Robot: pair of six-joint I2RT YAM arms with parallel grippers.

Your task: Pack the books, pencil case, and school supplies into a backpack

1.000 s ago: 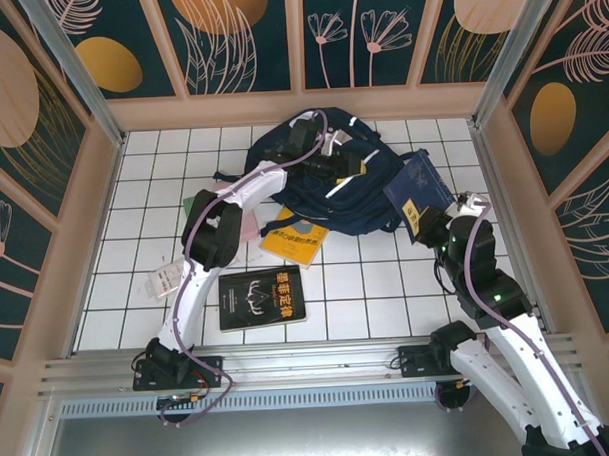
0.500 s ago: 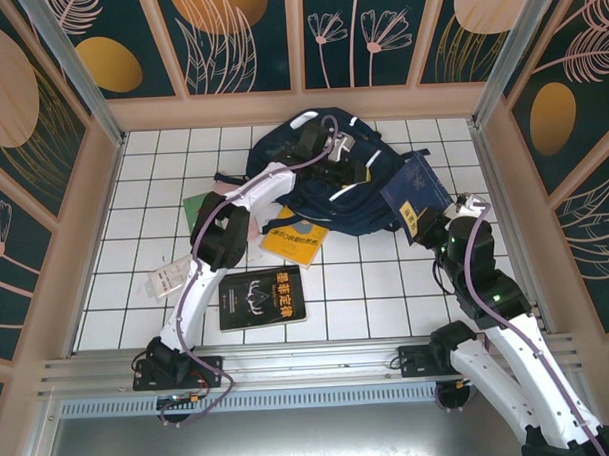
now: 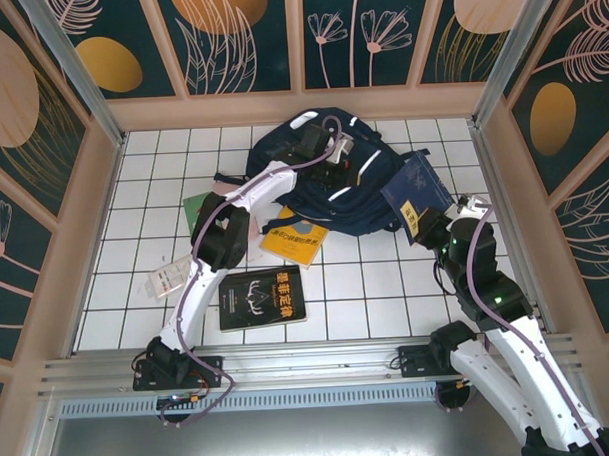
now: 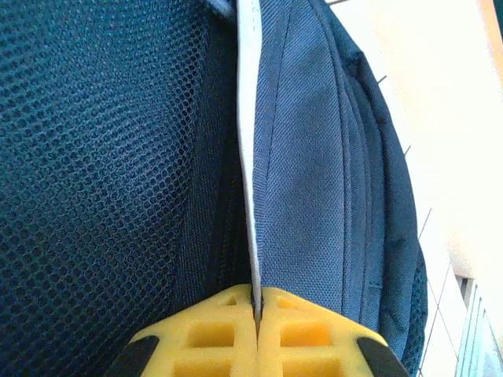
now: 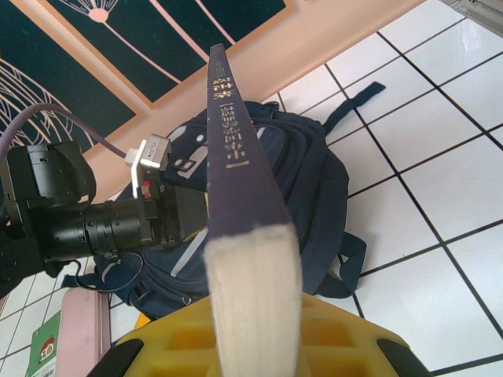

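The black book (image 3: 261, 298) lies flat on the white tiled worktop (image 3: 367, 306), on the near side of the backpack (image 3: 379, 200) and well apart from it. The whitish packet (image 3: 166, 279) lies off to the backpack's near left. The orange-yellow book (image 3: 295, 240) sits just beside the backpack's near edge, and a green book (image 3: 196, 206) lies to its left. All four are not packed yet.

The right fingers (image 5: 338, 334) are shut tight on a blue book (image 5: 236, 165). They hold it on its edge just right of the backpack, likely so it can slide in.

The left fingers (image 4: 204, 334) are pinched shut on a white strip (image 4: 247, 157) on top of the backpack, probably to pull the mouth open. The left arm (image 3: 201, 282) reaches over the backpack, so the blue book may bump it.
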